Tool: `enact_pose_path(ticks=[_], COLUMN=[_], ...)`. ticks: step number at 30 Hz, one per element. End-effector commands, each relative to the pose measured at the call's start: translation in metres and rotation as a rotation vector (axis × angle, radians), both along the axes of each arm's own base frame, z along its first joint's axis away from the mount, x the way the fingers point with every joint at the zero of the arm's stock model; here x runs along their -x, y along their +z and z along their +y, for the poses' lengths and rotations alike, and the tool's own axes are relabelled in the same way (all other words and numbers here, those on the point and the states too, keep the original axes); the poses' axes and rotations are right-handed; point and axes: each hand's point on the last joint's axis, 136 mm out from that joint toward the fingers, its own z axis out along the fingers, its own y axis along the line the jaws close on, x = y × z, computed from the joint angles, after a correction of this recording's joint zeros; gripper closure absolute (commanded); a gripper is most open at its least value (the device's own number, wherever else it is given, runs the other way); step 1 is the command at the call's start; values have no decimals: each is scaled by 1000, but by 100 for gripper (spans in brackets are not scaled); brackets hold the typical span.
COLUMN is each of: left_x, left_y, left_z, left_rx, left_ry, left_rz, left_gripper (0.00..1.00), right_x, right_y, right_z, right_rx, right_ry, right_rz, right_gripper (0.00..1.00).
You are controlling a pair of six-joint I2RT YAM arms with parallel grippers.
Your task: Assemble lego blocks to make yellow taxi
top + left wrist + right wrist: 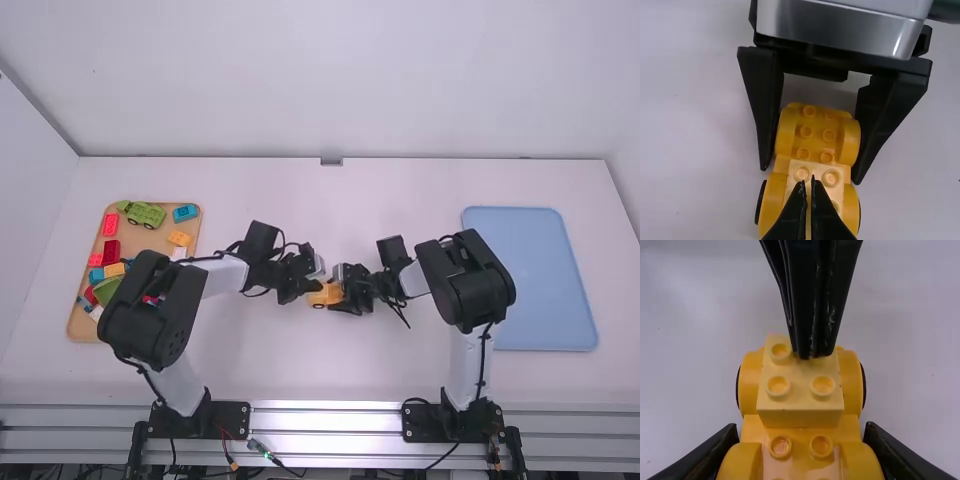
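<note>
One block [800, 402] is touched by the empty left hand [808, 182], its fingertips together. Mid-tabletop [350, 370], the base [850, 426] is clamped between the right hand's [801, 430] parted fingers; if pressed off-centre, the block could be seated crooked or the base twisted loose.

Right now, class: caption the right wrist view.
Shut left claw over a pale yellow brick on wheeled yellow base.

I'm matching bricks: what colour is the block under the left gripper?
The block is pale yellow: see right wrist view.
</note>
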Motion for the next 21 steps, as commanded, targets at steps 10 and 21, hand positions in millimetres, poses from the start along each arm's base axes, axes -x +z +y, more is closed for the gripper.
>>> enact_pose_path(ticks=[10, 21], left_x=[17, -38], left_y=[-46, 63], left_z=[21, 7], left_rx=[-203, -30], left_ry=[30, 62], left_rz=[84, -96], left_gripper=[98, 98], right_x=[-2, -3], right_y=[-16, -16], right_z=[-7, -8], right_rx=[73, 76], right_ry=[-32, -38], right_rz=[-3, -3], right_gripper=[36, 31])
